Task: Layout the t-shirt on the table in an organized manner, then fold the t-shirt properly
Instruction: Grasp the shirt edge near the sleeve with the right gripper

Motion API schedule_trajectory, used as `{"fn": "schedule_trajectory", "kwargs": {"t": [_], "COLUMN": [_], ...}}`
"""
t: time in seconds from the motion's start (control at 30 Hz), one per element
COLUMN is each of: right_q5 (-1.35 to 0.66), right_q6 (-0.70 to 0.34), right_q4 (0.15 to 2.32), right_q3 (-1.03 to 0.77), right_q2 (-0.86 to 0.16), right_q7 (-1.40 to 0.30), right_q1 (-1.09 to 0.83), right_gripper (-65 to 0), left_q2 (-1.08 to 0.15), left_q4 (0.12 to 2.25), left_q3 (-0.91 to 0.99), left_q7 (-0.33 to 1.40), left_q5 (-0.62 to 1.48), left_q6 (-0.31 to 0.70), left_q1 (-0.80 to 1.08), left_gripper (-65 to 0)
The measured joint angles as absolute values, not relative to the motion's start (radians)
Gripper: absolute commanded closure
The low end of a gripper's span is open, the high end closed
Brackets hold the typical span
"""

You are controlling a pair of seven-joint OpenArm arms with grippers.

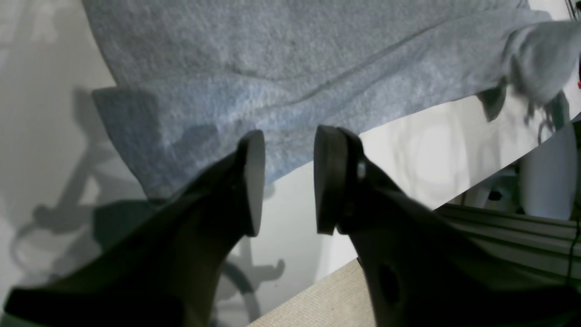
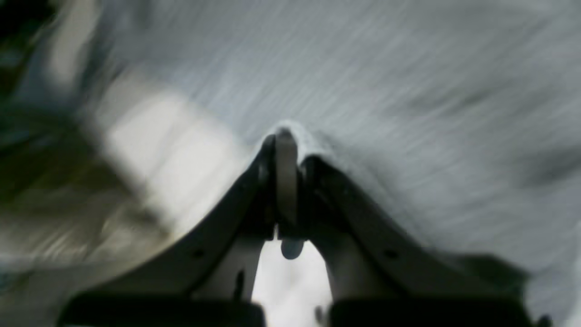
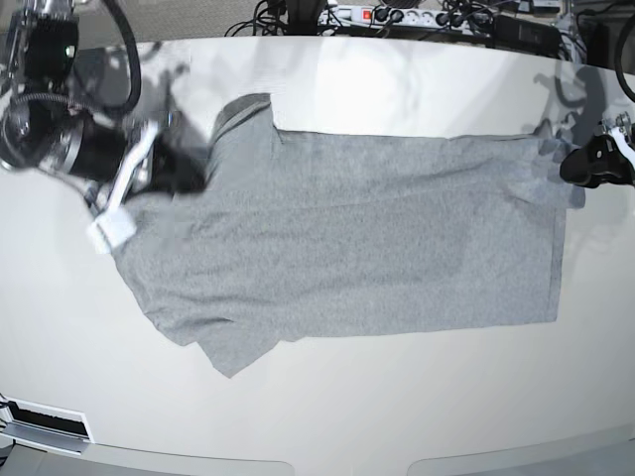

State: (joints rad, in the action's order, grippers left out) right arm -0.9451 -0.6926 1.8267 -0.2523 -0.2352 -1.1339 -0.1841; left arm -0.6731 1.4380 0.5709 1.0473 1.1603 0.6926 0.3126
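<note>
The heather-grey t-shirt [image 3: 347,238] lies spread flat across the off-white table [image 3: 347,416], collar end to the left and hem to the right, with no lettering showing. In the base view my right gripper [image 3: 184,171] sits at the shirt's far-left shoulder. Its wrist view is blurred, but my right gripper [image 2: 286,136] is shut with a fold of t-shirt [image 2: 408,91] pinched at the tips. At the far right corner of the hem is my left gripper [image 3: 575,171]. Seen from its wrist, my left gripper [image 1: 289,177] is part open well above the t-shirt [image 1: 272,68] edge, holding nothing.
A power strip [image 3: 397,15] and cables run along the table's far edge. The left wrist view shows the table [image 1: 408,145] edge close by, with a beige surface [image 1: 317,299] below it. Bare table top lies in front of the shirt.
</note>
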Motion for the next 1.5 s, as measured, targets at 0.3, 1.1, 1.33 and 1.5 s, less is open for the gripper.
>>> {"fn": "schedule_trajectory", "kwargs": {"t": [0.3,1.1,1.33,1.5], "right_q5": [-0.725,-0.756,-1.077,-1.075], "right_q6": [-0.693,-0.673,-0.693,-0.693], "right_q4": [1.588,1.249,1.380,1.380], "right_q3": [-0.131,-0.115,-0.115,-0.114], "right_q2": [-0.235,-0.239,-0.240,-0.233], "right_q7": [-1.035,-1.078,-1.312,-1.303], "right_q1": [0.037,0.261,0.167,0.084], "right_gripper": [0.0,-37.6,-37.6,-37.5], "left_q2": [-0.673,-0.702,-0.676,-0.678], "left_q4": [1.438,1.438,1.438,1.441], "left_q3": [0.571,0.571,0.573,0.571], "left_q7": [1.052,1.066,0.987,1.029], "left_q5": [1.165,1.187,1.059,1.038], "left_q6": [0.693,0.693,0.681,0.692], "left_q1": [0.313,0.313,0.310,0.310], "left_gripper": [-20.2,-20.9,-38.0,-37.9]}}
